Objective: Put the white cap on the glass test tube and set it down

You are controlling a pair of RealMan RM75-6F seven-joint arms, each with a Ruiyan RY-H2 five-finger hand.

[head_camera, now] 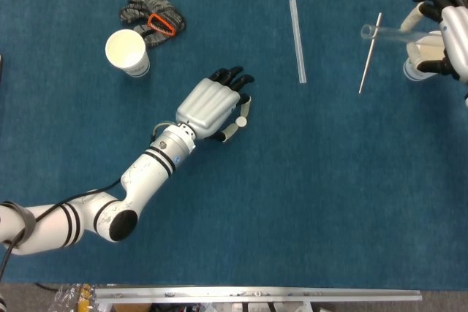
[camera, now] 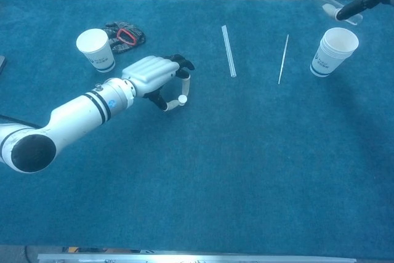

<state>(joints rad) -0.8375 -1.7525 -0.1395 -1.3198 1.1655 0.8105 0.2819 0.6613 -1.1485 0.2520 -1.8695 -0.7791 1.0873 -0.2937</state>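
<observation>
Over at ten o'clock a white paper cup (head_camera: 128, 51) stands upright on the blue table cover (head_camera: 292, 202), and just beside it at its one o'clock lies a crumpled grey glove (head_camera: 151, 12) with an orange clip (head_camera: 160, 24) on top. Toward the middle, the left hand (head_camera: 212, 104) is palm down over the cloth, reaching toward one o'clock, and the small white cap (head_camera: 240, 121) sits right at its thumb and fingertip; it looks pinched there, the other fingers (head_camera: 232, 77) stretched out ahead. From the chest view the cap (camera: 182, 98) shows at the tip of that same hand (camera: 154, 77), low against the cloth, though I cannot tell whether it is lifted clear. Moving right, a clear straight tube (head_camera: 297, 40) lies flat at twelve o'clock, running top to bottom, and a thin pale rod (head_camera: 370, 52) lies well apart to its right, slightly tilted. At two o'clock, the right hand (head_camera: 441, 34) holds the glass test tube (head_camera: 384, 32) up off the table, lying nearly level, its open mouth pointing left above the rod's top end. Below that hand a second paper cup (camera: 333, 52) stands upright.
</observation>
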